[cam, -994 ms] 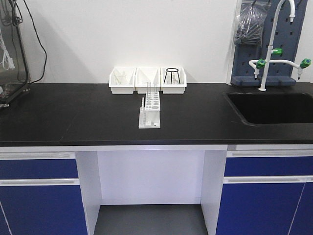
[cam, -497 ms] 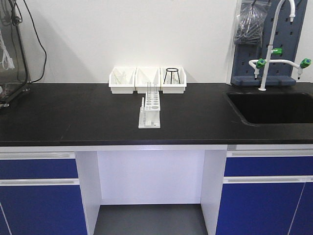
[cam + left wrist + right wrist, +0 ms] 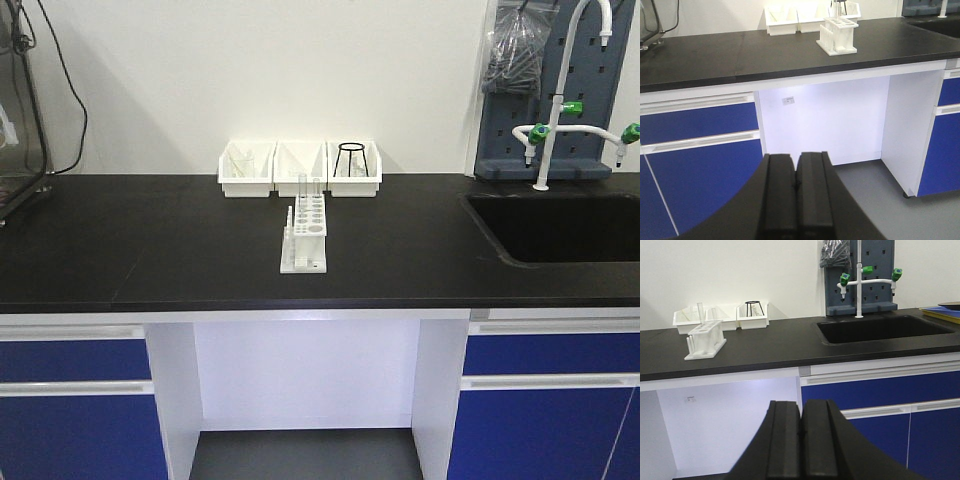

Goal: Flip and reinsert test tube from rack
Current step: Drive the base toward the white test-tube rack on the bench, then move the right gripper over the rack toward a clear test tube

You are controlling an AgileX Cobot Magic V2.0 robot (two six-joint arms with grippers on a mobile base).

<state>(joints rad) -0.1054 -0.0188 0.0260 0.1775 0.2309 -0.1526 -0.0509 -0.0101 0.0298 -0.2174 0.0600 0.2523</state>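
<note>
The white rack (image 3: 305,235) stands on the black counter (image 3: 150,240), in front of the bins. Clear test tubes (image 3: 303,186) stand upright in its far end; the right wrist view shows two test tubes (image 3: 700,312) in the rack (image 3: 705,342). In the left wrist view the rack (image 3: 837,37) is far off on the counter top. My left gripper (image 3: 797,158) hangs low in front of the blue cabinets, jaws pressed together with nothing between them. My right gripper (image 3: 801,404) is likewise shut and empty, at about counter height, far from the rack.
Three white open bins (image 3: 300,168) line the wall behind the rack; the right one holds a black wire stand (image 3: 351,158). A black sink (image 3: 560,225) with a white tap (image 3: 560,100) is at the right. Blue cabinets (image 3: 70,400) flank an open knee space.
The front view has shifted, so counter, rack and bins sit a little lower in the frame. Nothing on the counter has moved relative to the rest.
</note>
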